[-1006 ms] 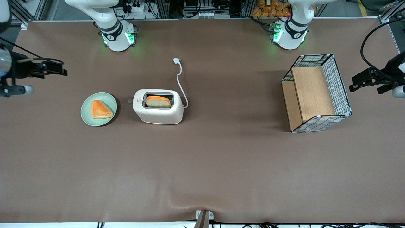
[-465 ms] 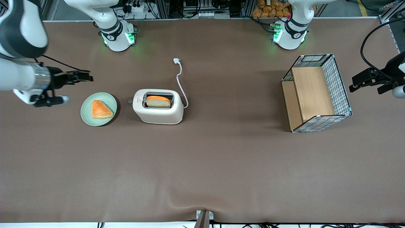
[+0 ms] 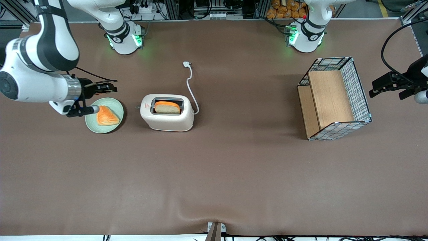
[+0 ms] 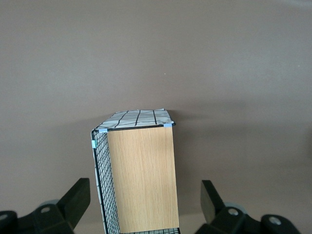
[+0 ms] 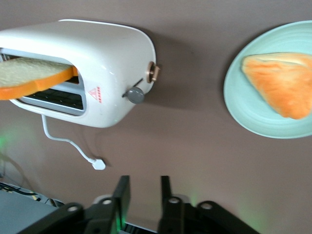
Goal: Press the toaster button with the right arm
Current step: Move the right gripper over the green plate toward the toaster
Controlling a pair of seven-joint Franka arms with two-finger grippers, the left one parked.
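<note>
The white toaster stands mid-table with a slice of toast in one slot. Its small grey button juts from the narrow end face that looks toward the green plate. My right arm reaches in from the working arm's end. Its gripper hovers over the plate's rim, well short of the button and touching nothing. The fingers stand a narrow gap apart with nothing between them.
A triangular pastry lies on the green plate. The toaster's white cord trails away from the front camera. A copper knob sits beside the button. A wire-mesh basket stands toward the parked arm's end.
My right arm has swung in from the table's end toward the toaster. The gripper now hangs over the plate's rim. Toaster, plate and basket have not moved.
</note>
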